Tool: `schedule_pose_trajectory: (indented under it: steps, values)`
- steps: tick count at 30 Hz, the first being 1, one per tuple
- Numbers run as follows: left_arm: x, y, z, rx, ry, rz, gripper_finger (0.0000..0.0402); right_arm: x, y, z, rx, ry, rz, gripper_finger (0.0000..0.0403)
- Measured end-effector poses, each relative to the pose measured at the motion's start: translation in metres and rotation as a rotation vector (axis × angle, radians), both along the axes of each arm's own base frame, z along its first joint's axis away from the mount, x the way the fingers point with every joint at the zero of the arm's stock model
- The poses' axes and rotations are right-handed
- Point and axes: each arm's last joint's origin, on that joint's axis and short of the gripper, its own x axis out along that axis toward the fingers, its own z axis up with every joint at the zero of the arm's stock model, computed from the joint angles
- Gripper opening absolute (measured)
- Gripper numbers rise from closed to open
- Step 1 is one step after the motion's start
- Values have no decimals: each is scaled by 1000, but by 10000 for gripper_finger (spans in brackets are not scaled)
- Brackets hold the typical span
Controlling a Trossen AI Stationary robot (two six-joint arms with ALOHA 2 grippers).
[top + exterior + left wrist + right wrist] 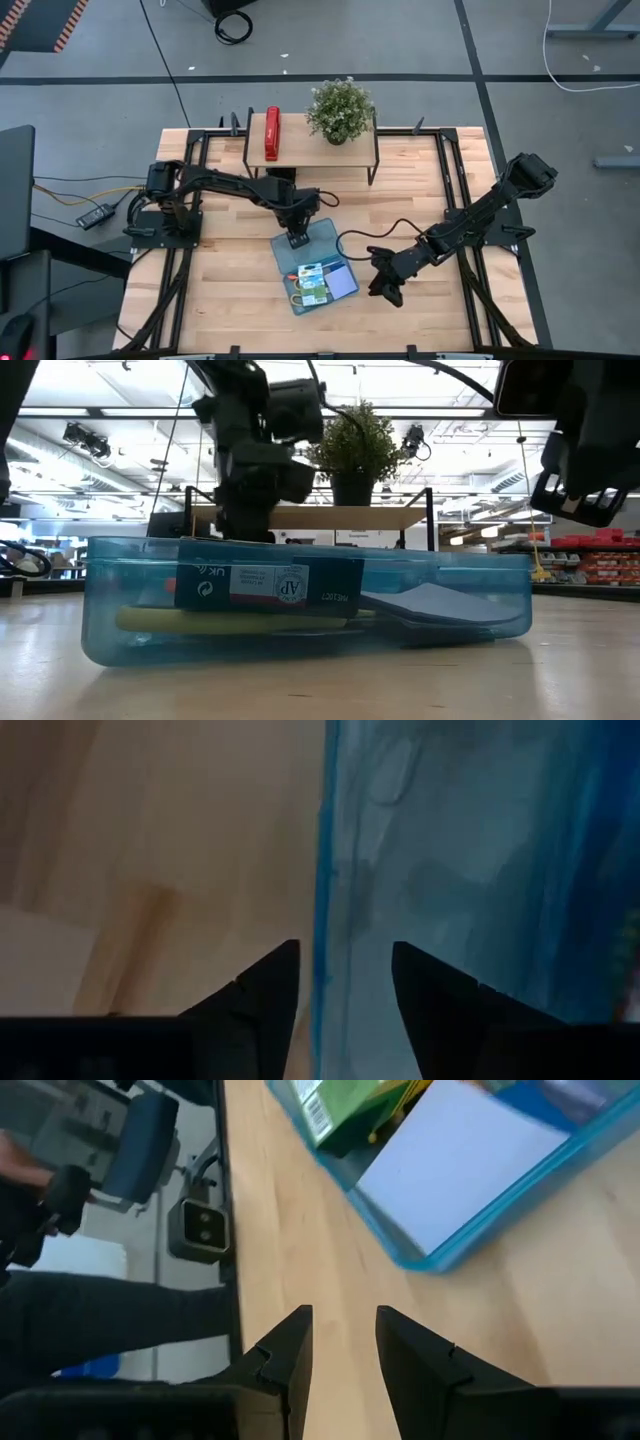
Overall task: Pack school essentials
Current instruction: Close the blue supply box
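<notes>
A translucent blue hinged case [318, 282] lies open mid-table, its lid [312, 236] flat toward the far side. Inside the tray lie a green-blue printed packet [312, 283], a lavender sticky-note pad [460, 1170] and something with a yellow handle [230, 622] along the bottom. My left gripper [345, 970] is open, pointing down over the lid, one finger on either side of the lid's edge [322, 920]. My right gripper [344, 1330] is open by a narrow gap over bare wood, just right of the case. Pencils, pen and eraser do not show. My left gripper comes from above with its fingers astride the blue lid's edge [320, 990]. I cannot tell whether either finger touches it; the lid lies flat on the table.
A wooden shelf [310, 152] stands at the far edge, carrying a red stapler [271, 133] and a potted plant [340, 110]. Bare wood shows left and right of the case. A dark-clothed person [80, 1320] is beyond the table's edge in the right wrist view.
</notes>
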Motion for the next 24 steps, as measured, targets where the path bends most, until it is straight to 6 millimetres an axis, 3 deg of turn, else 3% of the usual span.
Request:
schedule_pose_trajectory:
  steps: [4,15,20,24]
  values:
    - [2,0,-9,-2,25,5,154,0,-1,0,-27,-12,-8,119]
    - [0,-1,-2,-22,13,32,60,0,4,2,-30,-52,54,119]
    - [3,-2,12,-44,5,45,14,3,-1,1,-82,-72,-23,119]
    - [9,-2,27,-40,-6,41,12,7,1,-5,-43,-54,-23,119]
